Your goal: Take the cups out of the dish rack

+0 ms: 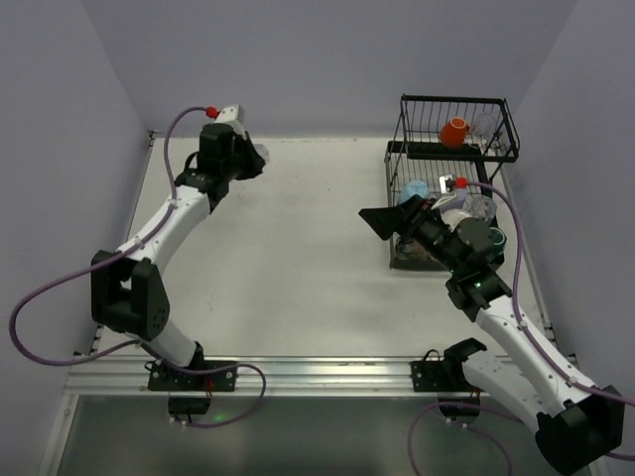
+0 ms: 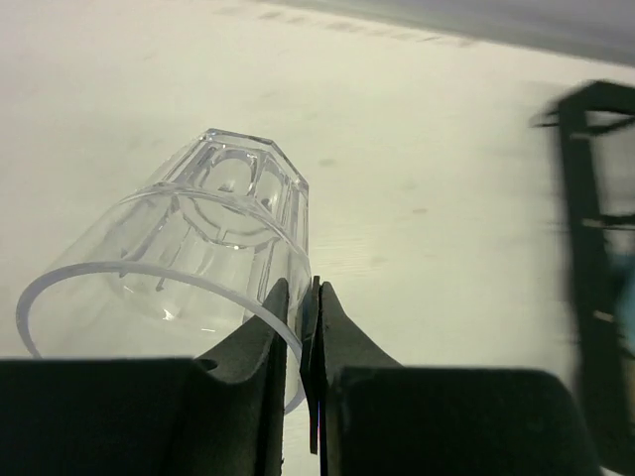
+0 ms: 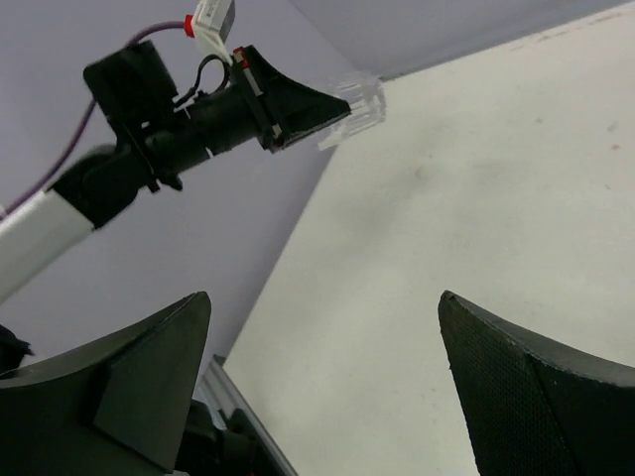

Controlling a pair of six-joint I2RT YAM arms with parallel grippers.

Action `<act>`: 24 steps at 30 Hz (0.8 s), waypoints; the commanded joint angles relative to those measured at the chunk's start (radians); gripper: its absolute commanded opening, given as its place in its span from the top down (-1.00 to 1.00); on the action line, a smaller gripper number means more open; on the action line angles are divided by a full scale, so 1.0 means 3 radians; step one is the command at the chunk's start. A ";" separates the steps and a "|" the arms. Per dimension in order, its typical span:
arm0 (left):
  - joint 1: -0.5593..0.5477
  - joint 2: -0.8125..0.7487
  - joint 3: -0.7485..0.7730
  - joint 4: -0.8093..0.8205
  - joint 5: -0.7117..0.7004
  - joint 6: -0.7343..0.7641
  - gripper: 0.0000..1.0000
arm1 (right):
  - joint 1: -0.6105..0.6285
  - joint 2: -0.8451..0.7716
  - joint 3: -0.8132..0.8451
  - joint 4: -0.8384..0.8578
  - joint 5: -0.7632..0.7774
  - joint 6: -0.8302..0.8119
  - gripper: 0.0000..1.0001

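Observation:
My left gripper (image 1: 260, 159) is at the far left of the table, shut on the rim of a clear glass (image 2: 198, 248), one finger inside and one outside; the glass is held tilted well above the table. It also shows in the right wrist view (image 3: 352, 104). The black wire dish rack (image 1: 501, 149) stands at the far right. Its upper basket holds an orange-red cup (image 1: 454, 132) and a clear glass (image 1: 486, 124). The lower tray holds a light blue cup (image 1: 415, 188) and another clear glass (image 1: 481, 206), partly hidden by my right arm. My right gripper (image 1: 385, 220) is open and empty at the rack's left side.
Lavender walls close in the table on the left, back and right. An aluminium rail (image 1: 298, 372) runs along the near edge by the arm bases. The rack shows blurred at the right edge of the left wrist view (image 2: 595, 248).

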 commanded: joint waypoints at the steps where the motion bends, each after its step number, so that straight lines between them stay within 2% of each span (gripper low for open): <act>1: 0.0365 0.0432 0.0387 -0.1114 -0.0386 0.0352 1.00 | 0.0008 -0.0047 0.0095 -0.0782 0.0169 -0.0614 -0.98; 6: 0.0698 0.0816 0.0628 -0.1406 -0.0541 0.0440 1.00 | 0.0013 -0.0251 -0.0022 -0.1013 0.0184 -0.0856 -0.98; 10: 0.0821 0.1118 0.0878 -0.1688 -0.0945 0.0557 1.00 | 0.0018 -0.0308 -0.0038 -0.1146 0.0149 -0.0983 -0.98; 14: 0.0959 0.1419 0.1144 -0.1979 -0.0782 0.0578 1.00 | 0.0018 -0.0318 -0.0094 -0.1141 0.0107 -0.1060 -0.98; 15: 0.0959 0.1557 0.1297 -0.2167 -0.0797 0.0598 1.00 | 0.0018 -0.0323 -0.0099 -0.1146 0.0148 -0.1101 -0.98; 20: 0.0959 0.1762 0.1497 -0.2429 -0.0777 0.0655 1.00 | 0.0018 -0.0293 -0.0110 -0.1156 0.0189 -0.1157 -0.98; 23: 0.0959 0.1819 0.1559 -0.2491 -0.0746 0.0660 0.88 | 0.0018 -0.0277 -0.0160 -0.1100 0.0143 -0.1152 -0.98; 24: 0.0959 0.1844 0.1579 -0.2496 -0.0721 0.0655 0.78 | 0.0018 -0.0272 -0.0176 -0.1085 0.0143 -0.1152 -0.98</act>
